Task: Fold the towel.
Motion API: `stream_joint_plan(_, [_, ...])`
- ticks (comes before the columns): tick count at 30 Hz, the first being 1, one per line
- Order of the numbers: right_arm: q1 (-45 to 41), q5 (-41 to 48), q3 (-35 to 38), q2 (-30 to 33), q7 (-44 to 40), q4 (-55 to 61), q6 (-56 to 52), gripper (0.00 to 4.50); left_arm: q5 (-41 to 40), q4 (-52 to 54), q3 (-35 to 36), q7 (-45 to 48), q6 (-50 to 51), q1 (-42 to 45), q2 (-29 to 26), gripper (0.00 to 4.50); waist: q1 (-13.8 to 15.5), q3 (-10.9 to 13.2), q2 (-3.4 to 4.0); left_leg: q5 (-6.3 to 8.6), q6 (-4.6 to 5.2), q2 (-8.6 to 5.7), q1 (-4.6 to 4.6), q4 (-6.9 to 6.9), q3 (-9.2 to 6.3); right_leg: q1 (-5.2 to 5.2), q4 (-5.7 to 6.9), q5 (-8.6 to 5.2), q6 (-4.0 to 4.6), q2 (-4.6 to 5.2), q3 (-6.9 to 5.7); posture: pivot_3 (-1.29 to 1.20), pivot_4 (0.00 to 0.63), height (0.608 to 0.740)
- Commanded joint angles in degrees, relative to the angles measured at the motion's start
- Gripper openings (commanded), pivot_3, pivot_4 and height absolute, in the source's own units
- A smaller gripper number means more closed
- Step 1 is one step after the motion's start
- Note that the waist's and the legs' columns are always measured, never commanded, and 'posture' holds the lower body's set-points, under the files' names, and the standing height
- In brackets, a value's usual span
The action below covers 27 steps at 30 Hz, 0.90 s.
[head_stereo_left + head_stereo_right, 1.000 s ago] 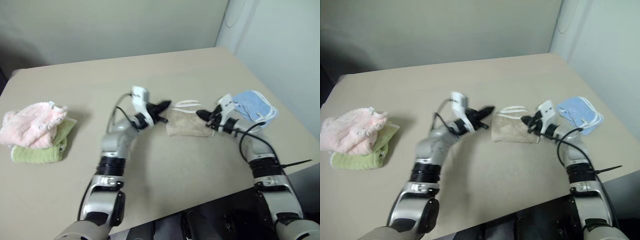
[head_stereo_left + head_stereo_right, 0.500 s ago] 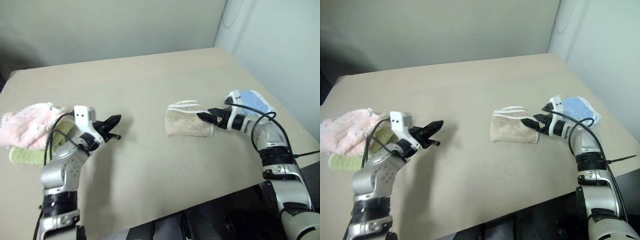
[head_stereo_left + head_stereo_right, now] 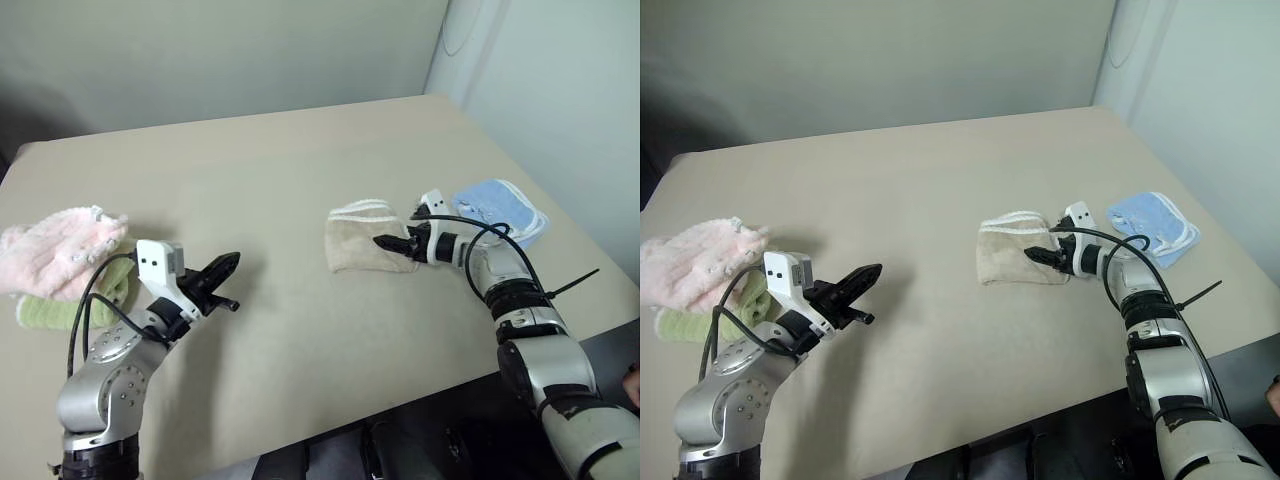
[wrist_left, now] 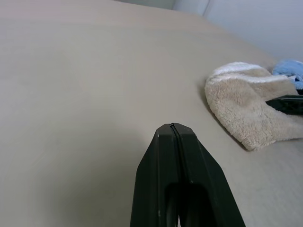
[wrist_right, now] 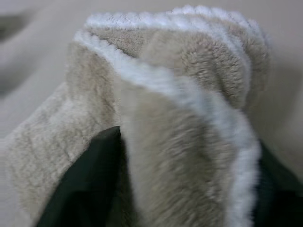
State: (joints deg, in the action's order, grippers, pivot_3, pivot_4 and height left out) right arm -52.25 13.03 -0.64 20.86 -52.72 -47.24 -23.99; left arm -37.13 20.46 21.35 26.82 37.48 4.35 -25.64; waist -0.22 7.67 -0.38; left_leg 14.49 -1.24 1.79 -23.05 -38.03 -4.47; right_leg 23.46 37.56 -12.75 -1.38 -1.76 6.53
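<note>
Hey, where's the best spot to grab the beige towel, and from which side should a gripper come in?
Probably the towel's white-corded edge at its right end. There the layers stand up as a thick fold, so fingers can straddle them. Come in low from the right, as the right gripper does; its fingers already sit either side of that edge.

Your head pair looks down over the whole surface [image 3: 300,160]. Your left wrist camera skims low toward the towel [image 4: 246,104]; your right wrist camera sits right against it.
</note>
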Motion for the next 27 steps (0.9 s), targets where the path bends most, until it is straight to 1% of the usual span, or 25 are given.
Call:
stream_joint_plan(1, [0.6, 2.7, 2.9, 1.8, -0.7, 6.1, -3.2, 1.82, -0.8, 2.5, -0.7, -0.4, -1.0, -0.4, 0.5, 0.0, 0.0, 0.0, 0.0, -0.03, -0.06, 0.0, 0.0, 0.02, 0.0, 0.0, 0.0, -0.01, 0.01, 0.0, 0.0, 0.0, 0.15, 0.74])
stream_joint_plan(6, [2.8, 7.8, 9.6, 4.1, 3.0, 15.0, -10.3, 0.13, -0.7, 1.3, -2.2, 0.0, -1.4, 0.3, 0.9, 0.0, 0.3, 0.0, 0.0, -0.14, -0.26, 0.0, -0.01, 0.02, -0.01, -0.01, 0.01, -0.03, 0.05, 0.0, -0.04, 0.0, 0.15, 0.74])
stream_joint_plan(7, [2.6, 8.8, 11.5, 4.7, 4.5, 16.2, -11.5, 0.01, -0.7, 1.0, -2.4, 0.1, -1.5, 0.6, 0.9, 0.0, 0.2, 0.0, 0.0, -0.14, -0.26, 0.0, 0.0, 0.01, 0.0, -0.02, 0.01, -0.03, 0.04, 0.0, -0.03, 0.0, 0.15, 0.74])
stream_joint_plan(10, [0.1, 11.7, 19.5, 7.6, 12.7, 16.7, -15.3, 0.01, -0.6, 0.0, -3.3, 0.4, -1.6, 1.9, 1.1, 0.0, 0.4, 0.0, 0.0, -0.13, -0.24, -0.01, 0.01, -0.01, 0.0, -0.03, 0.03, -0.03, 0.04, 0.0, -0.02, 0.0, 0.15, 0.74])
stream_joint_plan(12, [-1.4, 14.6, 26.2, 10.9, 18.4, 16.3, -18.0, 0.01, -0.5, -1.0, -4.0, 0.9, -1.8, 2.8, 1.2, 0.0, 0.6, 0.0, 0.01, -0.13, -0.23, -0.02, 0.0, -0.03, 0.0, -0.03, 0.05, -0.02, 0.04, 0.0, 0.0, 0.0, 0.15, 0.74])
stream_joint_plan(16, [-2.0, 16.8, 31.3, 13.8, 24.2, 16.0, -20.4, 0.01, -0.2, -2.4, -4.9, 1.5, -2.2, 4.0, 1.3, 0.0, 0.6, 0.0, -0.01, -0.11, -0.21, -0.02, 0.05, 0.02, 0.02, -0.03, 0.05, -0.05, -0.01, 0.01, 0.01, 0.0, 0.15, 0.74])
stream_joint_plan(19, [-2.0, 14.7, 32.9, 16.4, 30.6, 12.3, -21.2, 0.01, 0.3, -3.8, -6.1, 1.9, -2.5, 5.2, 1.5, 0.0, 0.4, 0.0, -0.01, -0.07, -0.14, 0.0, 0.11, 0.1, 0.0, -0.02, 0.08, -0.05, -0.06, 0.0, 0.01, 0.0, 0.15, 0.74])
stream_joint_plan(21, [-1.8, 13.6, 33.5, 17.4, 35.1, 7.3, -22.7, 0.01, 0.6, -4.8, -7.1, 2.0, -2.7, 6.5, 2.0, 0.0, 0.4, 0.0, -0.01, 0.04, 0.05, 0.0, 0.14, 0.08, 0.01, -0.01, 0.19, -0.05, -0.12, 0.0, 0.04, 0.0, 0.15, 0.74])
stream_joint_plan(25, [-1.1, 11.4, 31.7, 17.0, 38.4, 1.3, -20.3, 0.01, 1.4, -5.5, -8.4, 1.8, -3.1, 7.4, 2.9, 0.0, 0.1, 0.0, 0.02, 0.05, 0.08, 0.0, 0.15, 0.06, 0.04, 0.03, 0.28, -0.03, -0.2, 0.0, 0.1, 0.0, 0.15, 0.74])
stream_joint_plan(27, [-0.2, 9.3, 29.0, 16.7, 37.2, 0.1, -17.3, 0.01, 1.6, -5.4, -8.8, 1.7, -3.2, 7.4, 3.1, 0.0, 0.1, 0.0, 0.02, 0.06, 0.1, 0.0, 0.15, 0.06, 0.04, 0.04, 0.28, -0.03, -0.23, 0.0, 0.11, 0.0, 0.15, 0.74])
